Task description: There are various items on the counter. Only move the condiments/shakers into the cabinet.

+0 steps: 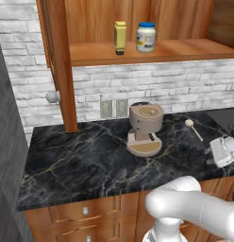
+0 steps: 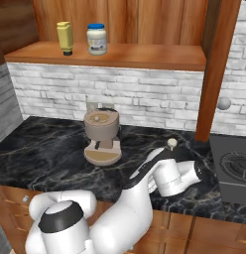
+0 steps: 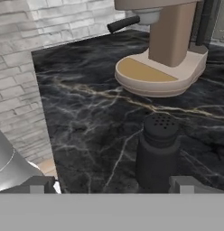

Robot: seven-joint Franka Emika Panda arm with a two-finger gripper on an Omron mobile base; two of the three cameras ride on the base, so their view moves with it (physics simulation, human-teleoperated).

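Gripper (image 3: 111, 185) spread wide short of the black shaker (image 3: 157, 151), apparently untouched, near the counter's (image 3: 86, 126) front edge.

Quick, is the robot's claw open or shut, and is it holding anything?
Gripper: open, holding nothing; the black shaker stands just ahead of its fingers, not gripped yet.

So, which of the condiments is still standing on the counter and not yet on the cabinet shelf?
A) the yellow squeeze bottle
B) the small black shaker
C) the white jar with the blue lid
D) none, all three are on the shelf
B: the small black shaker stands on the counter near the coffee machine, while the yellow squeeze bottle and the white jar are on the cabinet shelf.
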